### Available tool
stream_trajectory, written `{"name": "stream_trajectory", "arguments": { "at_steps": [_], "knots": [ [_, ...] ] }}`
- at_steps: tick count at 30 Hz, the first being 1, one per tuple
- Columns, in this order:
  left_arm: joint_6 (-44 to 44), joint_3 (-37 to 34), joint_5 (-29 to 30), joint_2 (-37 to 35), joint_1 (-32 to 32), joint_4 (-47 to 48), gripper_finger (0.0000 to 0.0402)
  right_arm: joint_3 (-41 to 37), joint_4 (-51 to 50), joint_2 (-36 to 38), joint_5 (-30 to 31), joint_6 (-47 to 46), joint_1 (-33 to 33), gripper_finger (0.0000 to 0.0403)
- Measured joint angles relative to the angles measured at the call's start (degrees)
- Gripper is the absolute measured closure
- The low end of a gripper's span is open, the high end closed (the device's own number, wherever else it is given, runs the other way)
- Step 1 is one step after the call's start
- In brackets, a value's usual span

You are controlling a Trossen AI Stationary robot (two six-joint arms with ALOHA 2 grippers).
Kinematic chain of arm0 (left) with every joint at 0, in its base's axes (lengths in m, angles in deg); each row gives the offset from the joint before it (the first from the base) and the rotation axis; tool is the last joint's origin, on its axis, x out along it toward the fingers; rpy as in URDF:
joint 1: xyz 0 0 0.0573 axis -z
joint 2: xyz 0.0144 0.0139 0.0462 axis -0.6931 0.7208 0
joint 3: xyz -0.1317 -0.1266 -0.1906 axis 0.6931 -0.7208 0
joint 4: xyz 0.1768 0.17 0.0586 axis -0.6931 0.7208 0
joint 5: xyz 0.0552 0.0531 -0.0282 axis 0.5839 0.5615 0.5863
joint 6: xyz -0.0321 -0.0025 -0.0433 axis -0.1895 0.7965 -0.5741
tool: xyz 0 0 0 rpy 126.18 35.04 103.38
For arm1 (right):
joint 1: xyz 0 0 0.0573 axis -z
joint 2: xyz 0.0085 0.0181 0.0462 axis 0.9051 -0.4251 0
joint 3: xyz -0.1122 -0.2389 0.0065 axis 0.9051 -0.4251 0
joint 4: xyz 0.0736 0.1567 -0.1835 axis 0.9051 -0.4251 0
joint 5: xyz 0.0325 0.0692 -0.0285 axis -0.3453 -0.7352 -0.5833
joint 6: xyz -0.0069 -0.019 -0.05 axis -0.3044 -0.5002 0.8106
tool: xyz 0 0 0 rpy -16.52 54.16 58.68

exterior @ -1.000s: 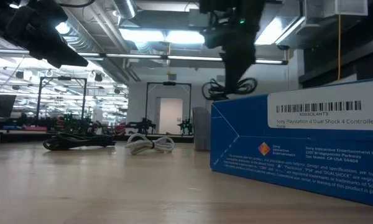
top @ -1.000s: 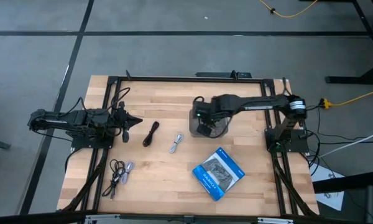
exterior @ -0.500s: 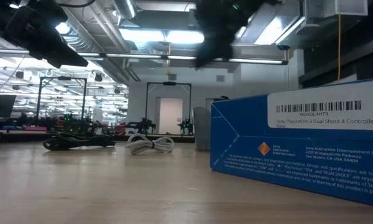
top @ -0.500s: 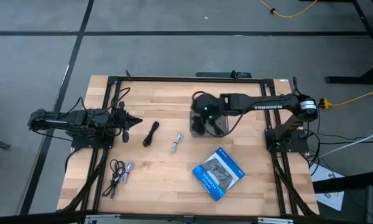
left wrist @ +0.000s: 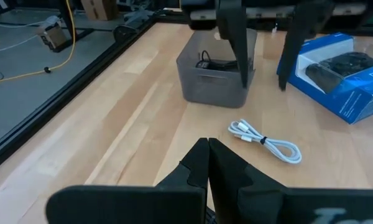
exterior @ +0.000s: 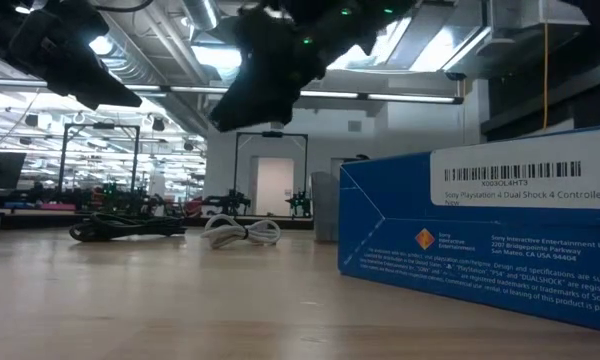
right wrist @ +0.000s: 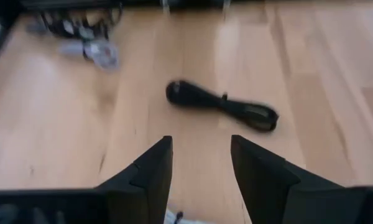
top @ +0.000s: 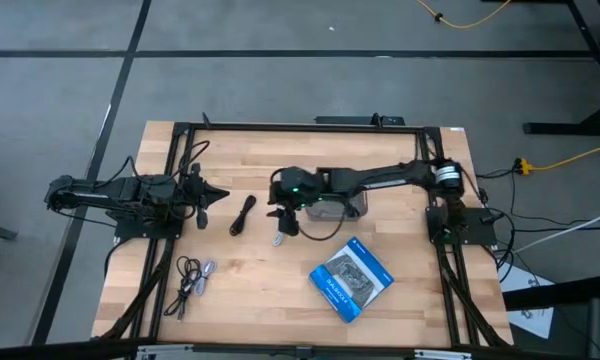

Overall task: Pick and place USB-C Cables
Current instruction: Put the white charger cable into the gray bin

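A white USB-C cable [top: 283, 233] lay coiled near the table [top: 400, 310] centre, directly under the right end effector [top: 283, 220], whose fingers [right wrist: 150, 171] were spread and empty above it. At nine o'clock from it lay a black cable bundle [top: 242, 214]. A further tangle of black and grey cables [top: 192, 280] sat toward seven o'clock near the table edge. A grey bin [left wrist: 215, 78] at three o'clock held at least one black cable [left wrist: 211, 62]. The blue controller box [top: 351, 277] lay toward five o'clock. The left end effector [top: 218, 194] waited at the table's nine o'clock side, fingers [left wrist: 206, 163] pressed together.
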Motion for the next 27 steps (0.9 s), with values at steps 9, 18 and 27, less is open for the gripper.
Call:
{"name": "stream_trajectory", "arguments": {
  "at_steps": [9, 18, 27],
  "knots": [
    [0.1, 0.0, 0.0, 0.0, 0.0, 0.0, 0.0401, 13.7, -17.3, -9.2, 0.0, 13.1, -1.2, 0.0235],
    [0.1, 0.0, 0.0, 0.0, 0.0, 0.0, 0.0401, 13.6, -18.5, -12.3, -2.9, 19.7, -2.8, 0.0235],
    [0.1, 0.0, 0.0, 0.0, 0.0, 0.0, 0.0401, 13.6, -19.4, -13.1, -2.9, 24.0, -3.1, 0.0235]
  ]
}}
